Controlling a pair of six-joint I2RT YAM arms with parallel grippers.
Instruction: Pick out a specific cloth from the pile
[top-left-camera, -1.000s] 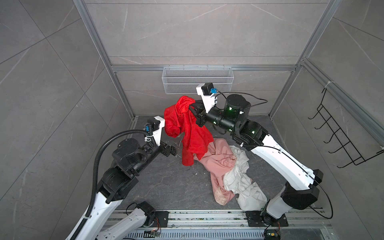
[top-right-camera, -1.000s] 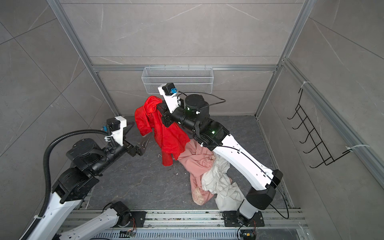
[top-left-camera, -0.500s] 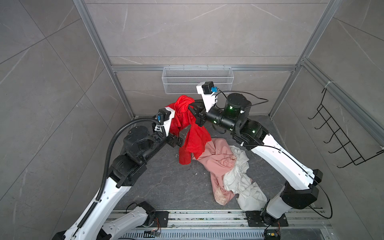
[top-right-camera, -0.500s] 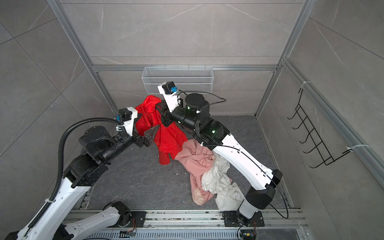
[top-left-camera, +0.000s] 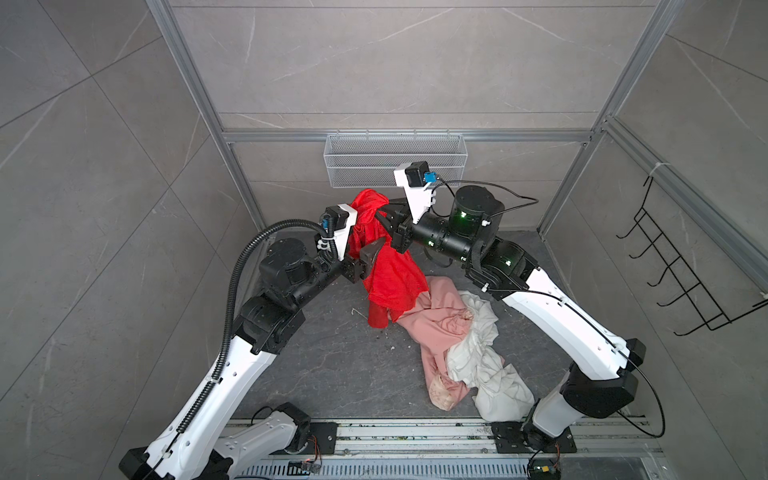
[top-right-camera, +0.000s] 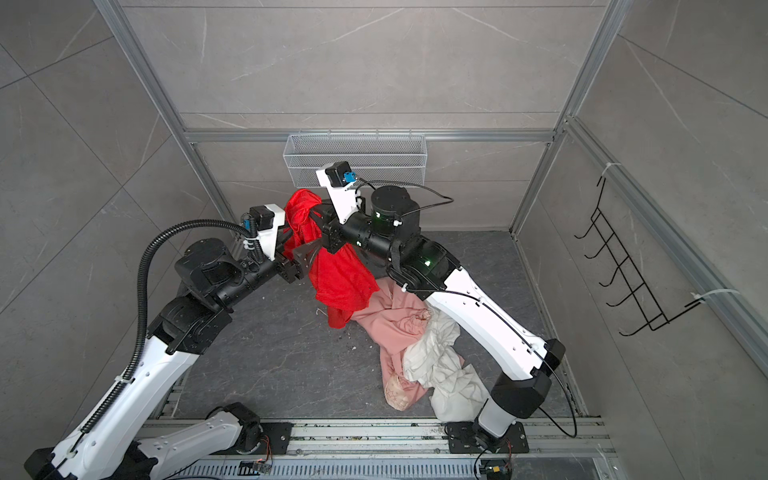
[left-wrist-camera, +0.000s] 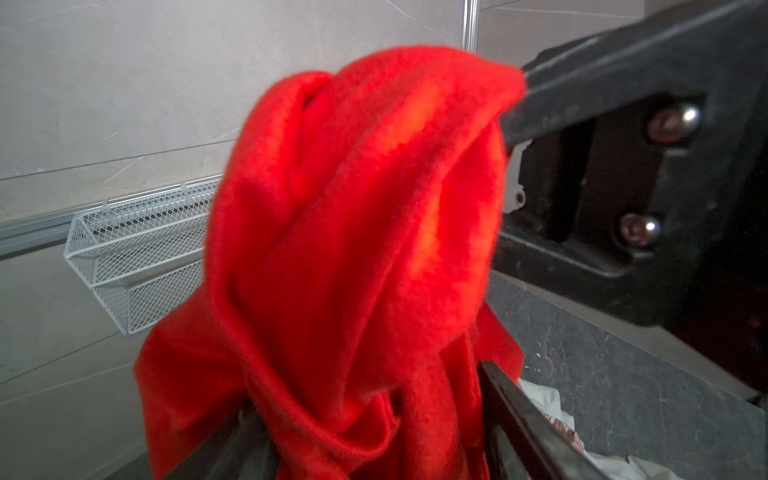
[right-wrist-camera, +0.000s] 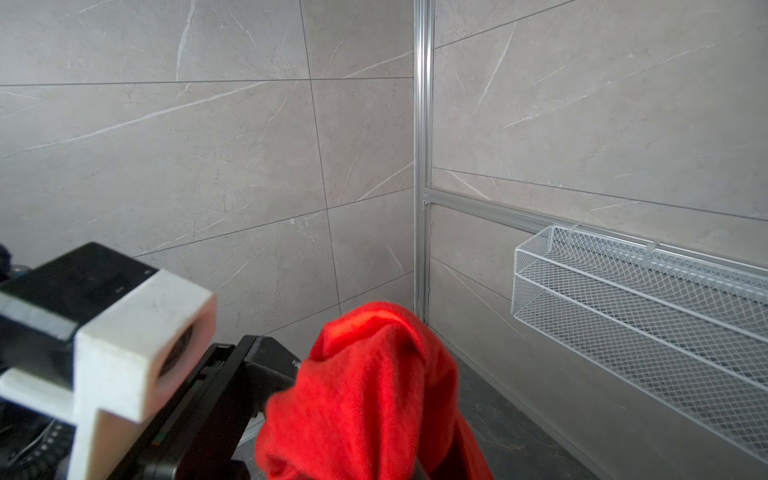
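Aloft, right fingers (left-wrist-camera: 582, 83) clamp the cloth (top-left-camera: 390, 274) tight while left fingers (left-wrist-camera: 515, 419) stand apart around its folds.

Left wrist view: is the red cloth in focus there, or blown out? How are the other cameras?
Left wrist view: the red cloth is soft, too close to focus, with orange blown-out patches; the wire basket behind is sharper. Right wrist view: cloth fuzzy too, basket and wall tiles crisp. Both top views: even light, sharp, no glare.
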